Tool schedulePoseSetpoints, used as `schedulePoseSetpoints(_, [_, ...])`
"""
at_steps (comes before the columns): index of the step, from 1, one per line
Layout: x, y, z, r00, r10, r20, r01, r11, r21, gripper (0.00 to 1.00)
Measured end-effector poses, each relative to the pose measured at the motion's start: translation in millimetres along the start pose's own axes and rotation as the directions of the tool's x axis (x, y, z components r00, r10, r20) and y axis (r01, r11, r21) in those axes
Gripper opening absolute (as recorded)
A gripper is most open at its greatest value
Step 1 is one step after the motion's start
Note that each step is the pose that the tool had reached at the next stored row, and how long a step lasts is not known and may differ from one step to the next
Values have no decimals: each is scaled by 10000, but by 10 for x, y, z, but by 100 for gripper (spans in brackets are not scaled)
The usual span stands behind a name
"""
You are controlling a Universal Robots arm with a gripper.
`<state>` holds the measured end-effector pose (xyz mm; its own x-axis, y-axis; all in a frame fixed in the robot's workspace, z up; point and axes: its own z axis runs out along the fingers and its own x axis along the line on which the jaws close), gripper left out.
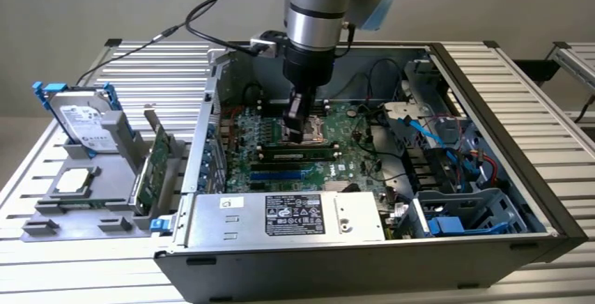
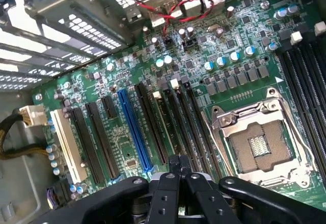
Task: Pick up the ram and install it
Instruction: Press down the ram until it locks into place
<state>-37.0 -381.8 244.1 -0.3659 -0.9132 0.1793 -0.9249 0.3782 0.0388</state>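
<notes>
The ram point(image 1: 297, 155), a long thin green stick with black chips, lies seated along a memory slot on the motherboard point(image 1: 349, 168) inside the open computer case. My gripper point(image 1: 295, 135) hangs just above its middle, beside the processor socket point(image 1: 321, 131). I cannot tell whether the tips touch the stick. In the wrist view my gripper point(image 2: 179, 164) is shut, its black fingers point(image 2: 170, 193) pressed together with nothing between them, over black memory slots point(image 2: 153, 127) next to the metal processor socket point(image 2: 260, 142).
The silver power supply point(image 1: 288, 217) fills the case's near side. A blue-trimmed drive cage point(image 1: 465, 217) and loose cables point(image 1: 419, 126) crowd the exterior view's right. Outside the case, a grey holder point(image 1: 79, 210) carries a hard drive point(image 1: 83, 119) and a wide green expansion card point(image 1: 153, 168).
</notes>
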Motion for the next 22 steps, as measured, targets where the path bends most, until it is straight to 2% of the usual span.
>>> schedulePoseSetpoints(2, [0,0,0,9995,315,12,-315,9995,-56,11])
schedulePoseSetpoints(3, [-1,0,0,9992,400,17,-400,9992,-65,11])
schedulePoseSetpoints(6, [-2,-5,-2,9986,527,29,-526,9986,-29,11])
schedulePoseSetpoints(8, [-1,-6,-5,9979,649,14,-649,9979,-22,11])
schedulePoseSetpoints(12, [0,-6,-16,9947,1032,-47,-1032,9946,-49,11])
schedulePoseSetpoints(15, [1,-5,-23,9913,1312,-69,-1312,9913,-62,11])
schedulePoseSetpoints(18, [2,-7,-28,9878,1557,-44,-1557,9878,-20,11])
schedulePoseSetpoints(22, [0,-7,-31,9822,1879,66,-1879,9821,114,11])
